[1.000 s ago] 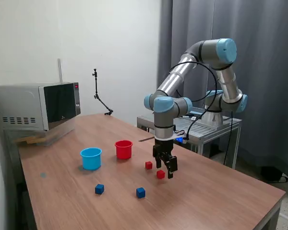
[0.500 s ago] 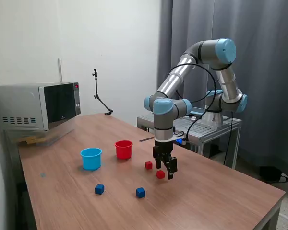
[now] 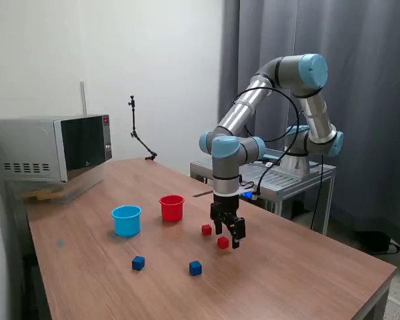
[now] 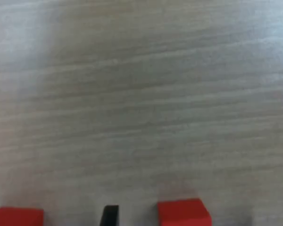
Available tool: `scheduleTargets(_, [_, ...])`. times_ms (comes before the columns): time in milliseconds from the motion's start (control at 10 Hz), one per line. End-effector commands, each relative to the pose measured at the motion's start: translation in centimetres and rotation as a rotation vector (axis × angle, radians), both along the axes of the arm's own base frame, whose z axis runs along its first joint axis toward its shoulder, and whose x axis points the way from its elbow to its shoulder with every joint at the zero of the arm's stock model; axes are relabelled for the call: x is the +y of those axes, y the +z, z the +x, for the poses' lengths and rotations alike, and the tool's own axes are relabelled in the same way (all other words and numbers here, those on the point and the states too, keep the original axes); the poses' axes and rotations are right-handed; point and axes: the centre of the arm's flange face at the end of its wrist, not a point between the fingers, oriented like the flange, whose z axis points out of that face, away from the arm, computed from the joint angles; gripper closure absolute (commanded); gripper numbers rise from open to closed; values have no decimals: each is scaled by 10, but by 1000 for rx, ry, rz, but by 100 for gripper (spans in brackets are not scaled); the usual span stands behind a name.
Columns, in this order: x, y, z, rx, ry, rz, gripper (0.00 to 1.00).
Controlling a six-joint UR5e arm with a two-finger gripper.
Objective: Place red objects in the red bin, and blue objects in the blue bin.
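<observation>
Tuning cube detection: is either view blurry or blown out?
Wrist view: soft and defocused, wood grain smeared, red cube cropped at the frame edge, fingertips barely visible. Exterior view: sharp, evenly lit, soft shadows under the blue cup, no strong glare.

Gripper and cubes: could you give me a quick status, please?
Gripper open, low over nearer red cube. Cube on table, ungripped. Red bin path clear.

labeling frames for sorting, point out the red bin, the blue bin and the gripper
red bin (image 3: 172, 209): exterior view, on its front wall
blue bin (image 3: 127, 223): exterior view, on its front wall
gripper (image 3: 228, 239): exterior view, midway between its fingertips
</observation>
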Motion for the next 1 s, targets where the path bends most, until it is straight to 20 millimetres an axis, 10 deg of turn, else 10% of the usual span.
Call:
scheduleTargets(0, [0,3,-4,20,28,-3,0])
scheduleTargets(900, [0,-11,-3,19,31,-3,0])
